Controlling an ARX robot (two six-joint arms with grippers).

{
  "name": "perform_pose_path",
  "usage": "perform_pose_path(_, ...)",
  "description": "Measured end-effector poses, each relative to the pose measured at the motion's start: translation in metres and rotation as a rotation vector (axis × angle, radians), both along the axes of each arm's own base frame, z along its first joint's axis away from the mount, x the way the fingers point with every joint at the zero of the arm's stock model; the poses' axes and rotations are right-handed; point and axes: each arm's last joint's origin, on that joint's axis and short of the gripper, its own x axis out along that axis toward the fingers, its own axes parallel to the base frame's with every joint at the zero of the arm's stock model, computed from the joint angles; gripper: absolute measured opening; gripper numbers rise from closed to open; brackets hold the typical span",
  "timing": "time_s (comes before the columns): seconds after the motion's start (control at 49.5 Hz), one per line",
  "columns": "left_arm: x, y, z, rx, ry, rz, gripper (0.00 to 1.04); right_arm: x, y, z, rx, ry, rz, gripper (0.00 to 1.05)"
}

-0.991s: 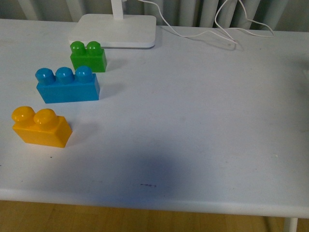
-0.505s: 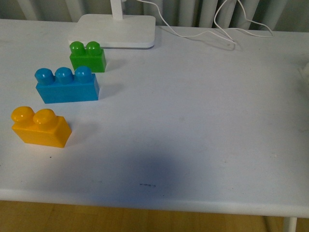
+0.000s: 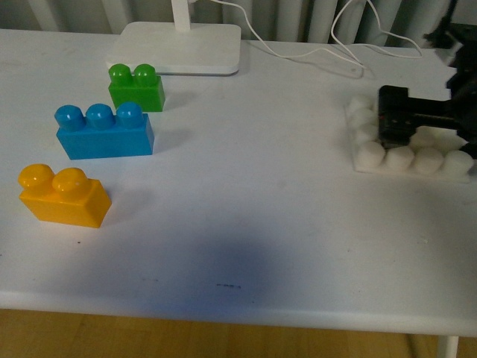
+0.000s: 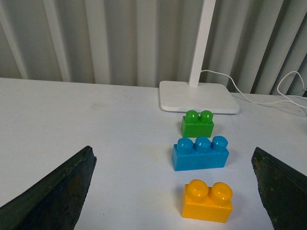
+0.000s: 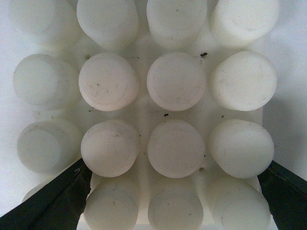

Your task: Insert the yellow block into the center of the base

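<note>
Status: yellow block (image 3: 63, 198) sits near the front left corner of the white table (image 3: 283, 209), nothing touching it. base (image 3: 406, 159) is at the right edge with the right gripper (image 3: 393, 119) jaws clamped on it. left gripper (image 4: 172, 153) hangs wide open. Grey ribbed wall (image 4: 110, 38) behind.

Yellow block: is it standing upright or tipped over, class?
Upright: the yellow block sits flat on the table, both studs pointing up.

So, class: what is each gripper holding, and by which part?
Left gripper: nothing; jaws open, yellow block untouched. Right gripper: jaws flank opposite edges of the base; whether they grip cannot be told.
</note>
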Motion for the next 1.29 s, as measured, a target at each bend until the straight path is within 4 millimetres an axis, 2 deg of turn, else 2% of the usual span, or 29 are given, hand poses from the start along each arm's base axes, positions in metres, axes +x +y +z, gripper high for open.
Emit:
perform_pose_path(0.323,0.000,0.000,0.000,0.000,0.000,0.000,0.98,-0.017,0.073,0.004,0.023,-0.008,-0.002,0.96)
perform_pose_path(0.606,0.000,0.000,0.000,0.000,0.000,0.000,0.98,-0.027,0.115,0.008,0.069,0.003,0.017,0.96)
perform_pose_path(0.809,0.000,0.000,0.000,0.000,0.000,0.000,0.98,-0.027,0.121,0.010,0.067,0.003,0.010,0.96)
perform_pose_path(1.051,0.000,0.000,0.000,0.000,0.000,0.000,0.98,-0.031,0.117,0.016,0.048,-0.028,-0.002,0.96)
perform_pose_path(1.294,0.000,0.000,0.000,0.000,0.000,0.000,0.98,-0.046,0.103,0.055,0.063,-0.130,0.035,0.96)
